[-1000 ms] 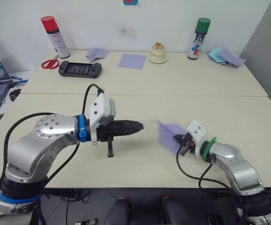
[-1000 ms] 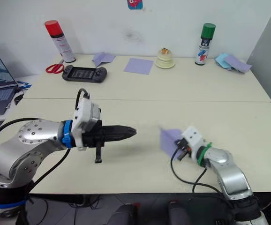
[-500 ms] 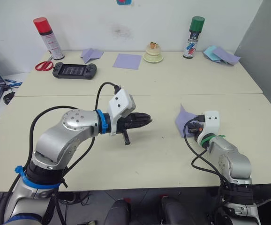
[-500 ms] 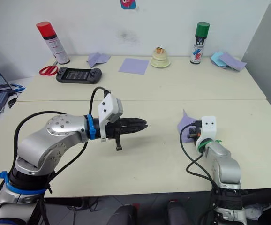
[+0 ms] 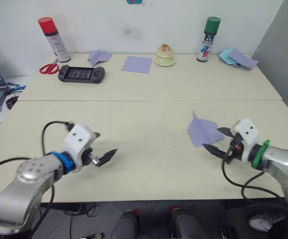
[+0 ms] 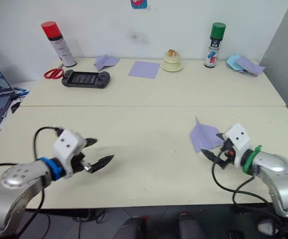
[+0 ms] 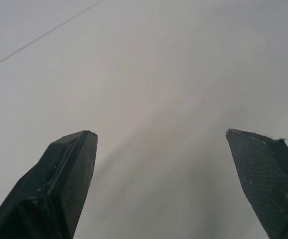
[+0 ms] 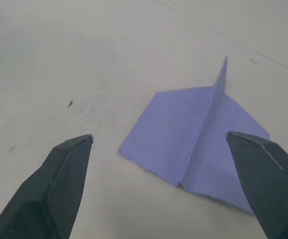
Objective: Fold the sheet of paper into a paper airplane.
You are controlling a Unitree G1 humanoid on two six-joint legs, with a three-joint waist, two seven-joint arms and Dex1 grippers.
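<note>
Plane lies flat on bench right of middle, folded, nose to far side. Right tool wide, just beside plane, let go. Left tool wide, holds nothing, well apart. Job looks done.

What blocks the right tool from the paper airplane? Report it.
Nothing visible does. The paper airplane lies flat on the table, just ahead of the open right tool, with a small gap between them. The open left tool is far off on the other side.
</note>
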